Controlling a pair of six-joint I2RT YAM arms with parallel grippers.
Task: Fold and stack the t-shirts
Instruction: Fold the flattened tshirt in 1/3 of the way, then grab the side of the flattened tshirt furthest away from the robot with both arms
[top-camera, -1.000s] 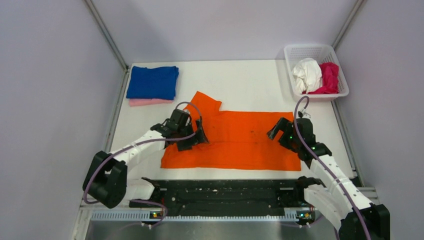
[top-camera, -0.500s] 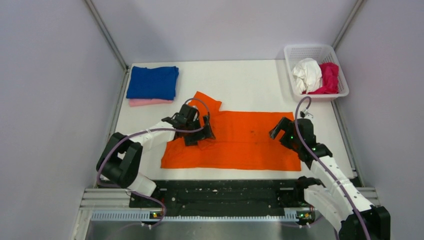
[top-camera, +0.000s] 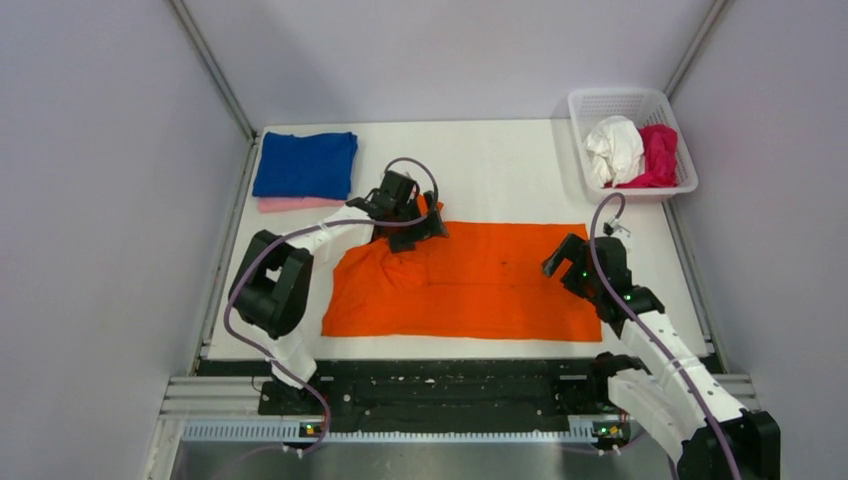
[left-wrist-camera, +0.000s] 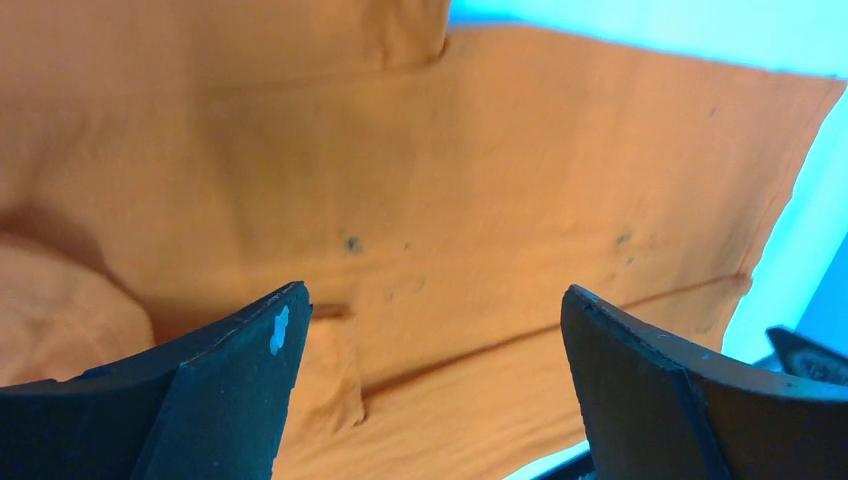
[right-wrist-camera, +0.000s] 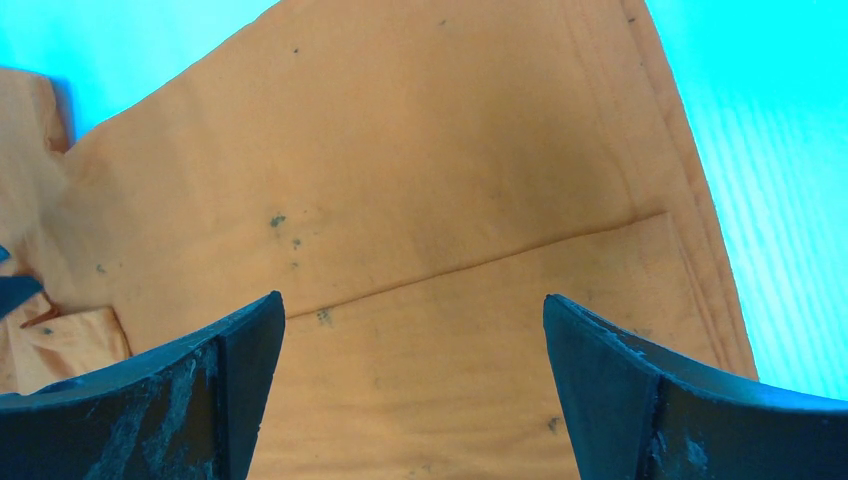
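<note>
One orange t-shirt (top-camera: 470, 285) beneath gaping left hand (top-camera: 421, 233), right hand (top-camera: 557, 260), opposite ends.

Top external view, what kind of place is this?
Probably a robot test cell for laundry folding: plain grey panel walls enclose a white table, two black-and-white robot arms are bolted at its near edge, and a bright orange cloth t-shirt lies spread out.

My white table (top-camera: 500, 170) carries the orange t-shirt (top-camera: 480, 285) spread across its middle, the pink t-shirt (top-camera: 300, 204) far left beneath the blue t-shirt (top-camera: 305, 165), and a white lattice basket (top-camera: 625, 100) at its far right corner.
</note>
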